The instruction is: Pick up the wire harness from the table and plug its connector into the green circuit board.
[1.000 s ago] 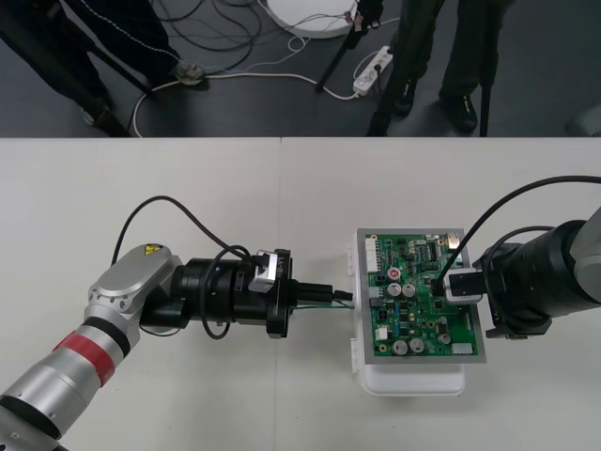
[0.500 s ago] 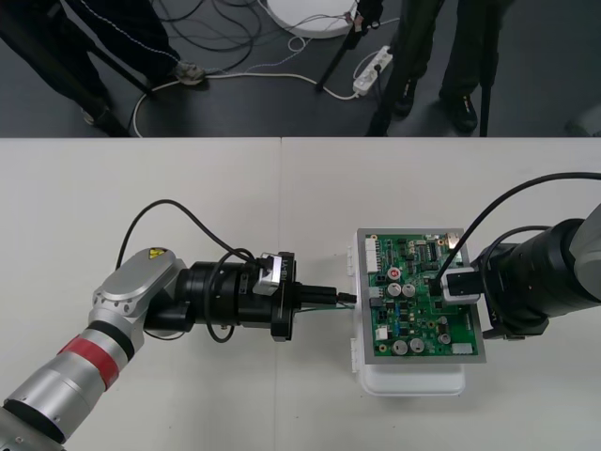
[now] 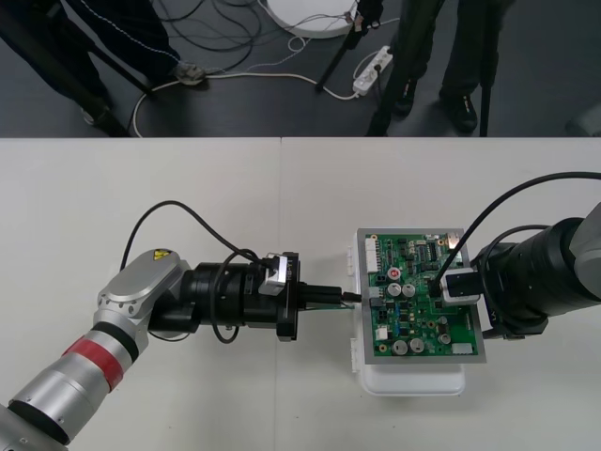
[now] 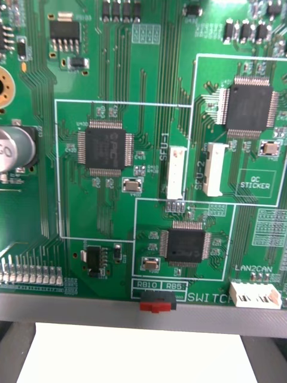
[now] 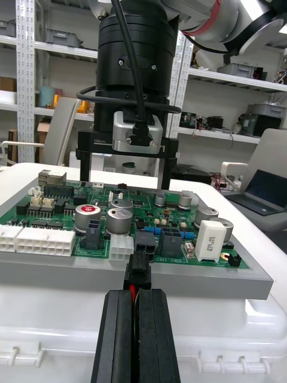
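Observation:
The green circuit board (image 3: 423, 296) lies on its white base (image 3: 413, 383) at the table's right. My left gripper (image 3: 344, 299) reaches in level from the left and is shut on the harness's small black plug (image 5: 137, 274). Red wire shows between the fingers (image 5: 156, 335). The plug meets the board's (image 5: 149, 209) left edge just in front of a black socket (image 5: 145, 241); whether it is seated I cannot tell. My right gripper (image 3: 441, 282) hangs just beyond the board's right edge, its fingers (image 5: 168, 170) standing wide apart and open. The right wrist view looks straight down on the board (image 4: 143, 149).
White connectors (image 5: 36, 239) and capacitors (image 5: 119, 218) stand on the board beside the black socket. The base's white wall (image 5: 197, 341) rises under the plug. Bare table (image 3: 188, 207) lies to the left of the board and behind my left arm.
My left gripper has slid right with the plug, bringing it up to the board's left edge. The right arm has stayed where it was.

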Available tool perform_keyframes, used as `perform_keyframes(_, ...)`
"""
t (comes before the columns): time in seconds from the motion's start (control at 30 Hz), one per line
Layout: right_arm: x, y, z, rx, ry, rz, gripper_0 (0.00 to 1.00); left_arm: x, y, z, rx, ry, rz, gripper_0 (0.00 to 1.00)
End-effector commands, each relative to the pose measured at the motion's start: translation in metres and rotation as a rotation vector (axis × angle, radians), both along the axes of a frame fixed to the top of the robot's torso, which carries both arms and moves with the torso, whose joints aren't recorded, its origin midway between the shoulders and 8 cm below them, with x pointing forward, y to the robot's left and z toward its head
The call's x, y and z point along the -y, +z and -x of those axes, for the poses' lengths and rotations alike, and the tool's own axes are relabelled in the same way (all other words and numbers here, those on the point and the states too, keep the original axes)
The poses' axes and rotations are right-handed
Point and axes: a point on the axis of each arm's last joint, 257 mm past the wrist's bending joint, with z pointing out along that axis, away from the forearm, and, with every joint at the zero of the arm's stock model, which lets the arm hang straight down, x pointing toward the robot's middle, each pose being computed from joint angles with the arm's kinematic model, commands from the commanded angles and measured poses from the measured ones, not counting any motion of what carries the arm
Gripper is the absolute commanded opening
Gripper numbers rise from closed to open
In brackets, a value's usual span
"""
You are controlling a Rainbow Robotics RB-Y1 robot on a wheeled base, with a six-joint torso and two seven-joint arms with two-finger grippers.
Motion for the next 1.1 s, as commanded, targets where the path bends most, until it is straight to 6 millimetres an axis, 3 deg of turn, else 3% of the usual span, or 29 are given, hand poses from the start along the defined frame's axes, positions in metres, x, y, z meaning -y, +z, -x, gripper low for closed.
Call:
perform_keyframes(0.03,-0.0121,0.0084,-0.0058,0.021,0.054,-0.007,1.00,0.0225,0.0028,0.0158,0.044,-0.026,0.024,0.00)
perform_keyframes(1.1,-0.0189,0.0035,-0.0024,0.005,0.050,-0.004,1.00,0.0325,0.0026,0.0194,0.035,-0.028,0.031,0.00)
